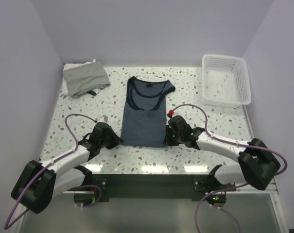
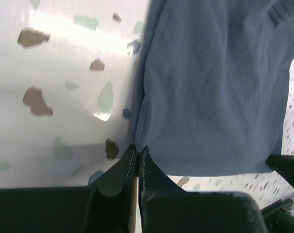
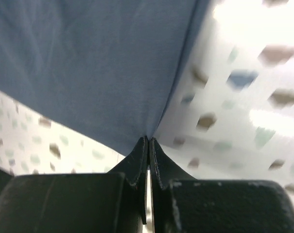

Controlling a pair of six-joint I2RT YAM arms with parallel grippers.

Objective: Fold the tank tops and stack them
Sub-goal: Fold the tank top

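The navy tank top lies flat in the middle of the table, neck away from me, hem toward me. My left gripper is shut on its near left hem corner; in the left wrist view the gripper pinches the cloth at its edge. My right gripper is shut on the near right hem corner; in the right wrist view the gripper pinches the cloth. The grey tank top lies folded at the back left.
A white mesh basket stands at the back right. Speckled table surface shows around the navy top. White walls close in the table on three sides.
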